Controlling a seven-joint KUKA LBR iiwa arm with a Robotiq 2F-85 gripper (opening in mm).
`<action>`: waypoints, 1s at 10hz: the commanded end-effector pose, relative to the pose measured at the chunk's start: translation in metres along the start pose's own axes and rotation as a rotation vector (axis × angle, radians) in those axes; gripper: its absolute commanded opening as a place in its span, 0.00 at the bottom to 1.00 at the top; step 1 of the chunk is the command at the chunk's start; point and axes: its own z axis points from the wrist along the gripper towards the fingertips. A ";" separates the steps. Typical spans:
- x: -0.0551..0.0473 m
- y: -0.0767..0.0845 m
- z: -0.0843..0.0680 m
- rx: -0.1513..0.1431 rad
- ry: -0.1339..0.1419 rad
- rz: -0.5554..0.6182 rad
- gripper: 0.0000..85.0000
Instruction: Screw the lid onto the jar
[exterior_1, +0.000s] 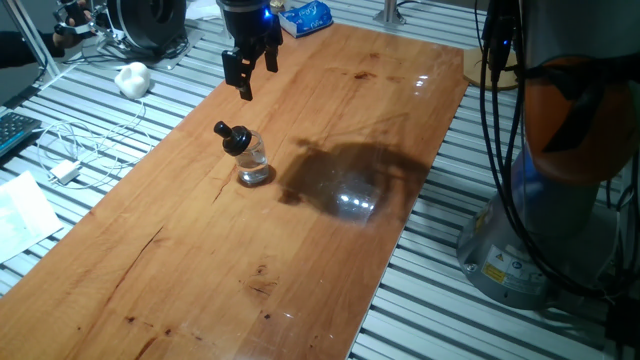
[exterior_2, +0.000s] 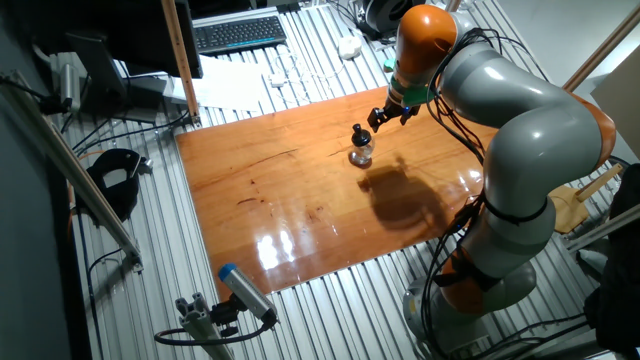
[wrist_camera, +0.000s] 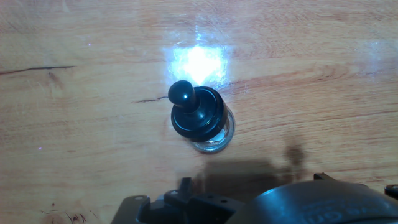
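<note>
The small clear glass jar (exterior_1: 253, 163) stands upright on the wooden table (exterior_1: 330, 270), left of its middle. The black lid (exterior_1: 232, 135), with its knob leaning to one side, sits on the jar's neck. The hand view looks down on the lid (wrist_camera: 196, 112), and the jar's glass rim (wrist_camera: 219, 140) shows beneath it. My gripper (exterior_1: 255, 66) hangs above and behind the jar, clear of the lid, open with nothing between its fingers. From the other side the gripper (exterior_2: 390, 115) is up and to the right of the lid (exterior_2: 358, 131) and jar (exterior_2: 362, 154).
A white lump (exterior_1: 132, 78) and white cables (exterior_1: 70, 150) lie on the slatted bench left of the table. A blue packet (exterior_1: 305, 17) sits past the far end. The arm's base (exterior_1: 535, 240) stands to the right. A keyboard (exterior_2: 238, 33) lies beyond the table.
</note>
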 end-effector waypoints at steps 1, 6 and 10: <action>0.000 0.000 0.000 0.032 0.195 0.020 0.00; 0.000 0.000 0.000 0.034 0.195 0.020 0.00; 0.000 0.000 0.000 0.028 0.195 -0.003 0.00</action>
